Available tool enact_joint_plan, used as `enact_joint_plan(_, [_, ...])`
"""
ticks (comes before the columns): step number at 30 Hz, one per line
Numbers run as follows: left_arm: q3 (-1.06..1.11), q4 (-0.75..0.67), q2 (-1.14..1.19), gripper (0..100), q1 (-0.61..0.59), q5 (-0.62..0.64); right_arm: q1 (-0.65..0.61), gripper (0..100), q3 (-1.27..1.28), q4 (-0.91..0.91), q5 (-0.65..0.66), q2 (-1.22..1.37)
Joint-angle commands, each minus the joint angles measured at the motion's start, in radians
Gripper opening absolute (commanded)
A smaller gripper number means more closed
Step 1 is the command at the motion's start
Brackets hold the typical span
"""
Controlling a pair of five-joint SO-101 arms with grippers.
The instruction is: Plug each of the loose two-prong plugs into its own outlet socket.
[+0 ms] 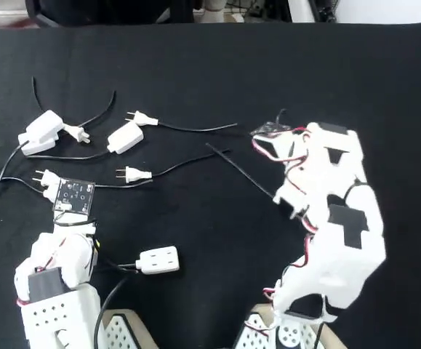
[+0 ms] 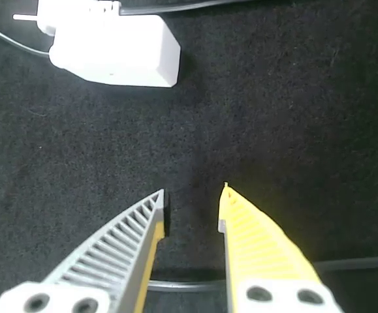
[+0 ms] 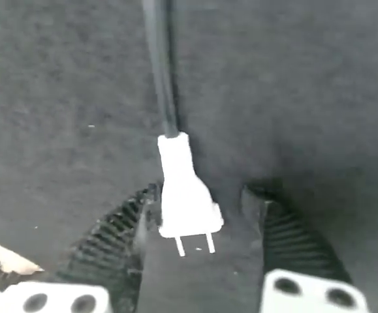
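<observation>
My right gripper (image 3: 205,195) is open low over the black cloth. A white two-prong plug (image 3: 185,202) lies between its fingers, close to one of them, prongs toward the camera and its dark cord (image 3: 159,65) running away. My left gripper (image 2: 194,190) is open over bare cloth with nothing between its grey and yellow fingers; a white socket block (image 2: 117,52) lies ahead of it. In the high view, loose plugs (image 1: 141,118) (image 1: 132,174) (image 1: 45,177) and white sockets (image 1: 125,137) (image 1: 43,127) lie at the left. The left arm (image 1: 57,269) stands at the front left, the right arm (image 1: 334,218) at the right.
A white multi-outlet block (image 1: 157,259) lies near the front beside the left arm. Thin black cords (image 1: 195,129) cross the cloth between the plugs and the right arm. A dark cable (image 2: 182,283) runs under my left gripper. The far right corner of the cloth is bare.
</observation>
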Motion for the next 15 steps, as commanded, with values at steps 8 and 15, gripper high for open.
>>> enact_joint_plan(8, [-0.018, 0.009, -0.003, 14, -0.013, -0.008, -0.014, 1.1, -0.050, 0.103, 0.002, -0.001])
enact_joint_plan(15, [-0.018, 0.009, -0.003, 14, -0.013, -0.008, -0.144, 5.6, 0.012, 0.140, -0.080, -0.008])
